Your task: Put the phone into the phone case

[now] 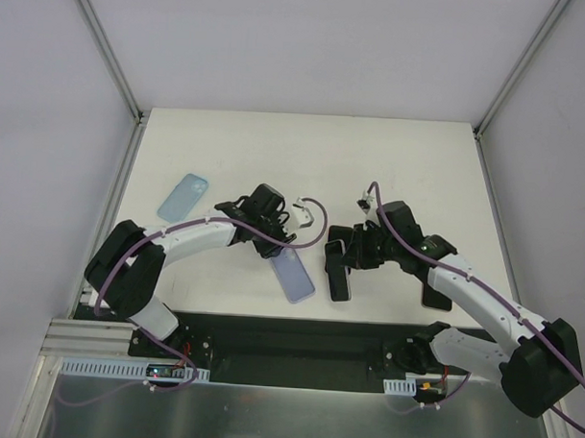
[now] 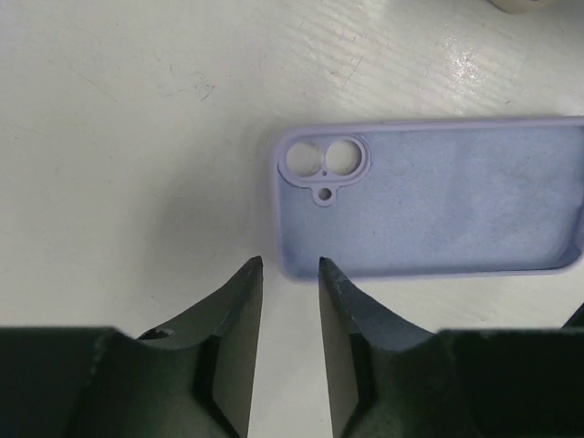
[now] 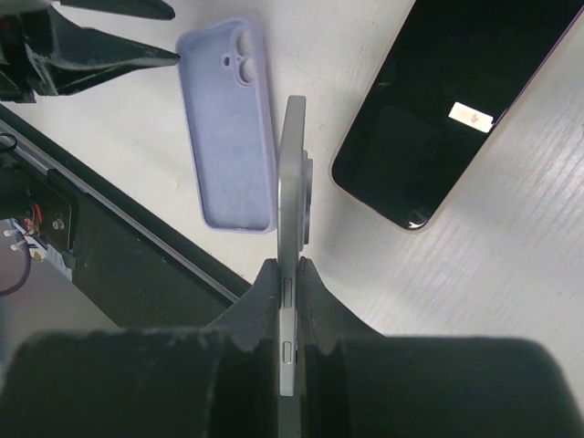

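Note:
The lilac phone case (image 1: 292, 275) lies open side up on the table, camera holes toward the far end. It also shows in the left wrist view (image 2: 438, 205) and the right wrist view (image 3: 233, 137). My left gripper (image 1: 274, 245) (image 2: 290, 263) is open a little and empty, its tips just off the case's camera-end corner. My right gripper (image 1: 347, 255) (image 3: 290, 265) is shut on the phone (image 1: 337, 276), held on edge (image 3: 292, 201) above the table, just right of the case.
A second dark phone (image 3: 456, 100) lies screen up right of the held one, partly under my right forearm (image 1: 434, 299). A light blue case (image 1: 183, 197) lies at far left. A small white fitting (image 1: 312, 215) sits on each of my wrists. The black base strip (image 1: 288, 334) borders the near edge.

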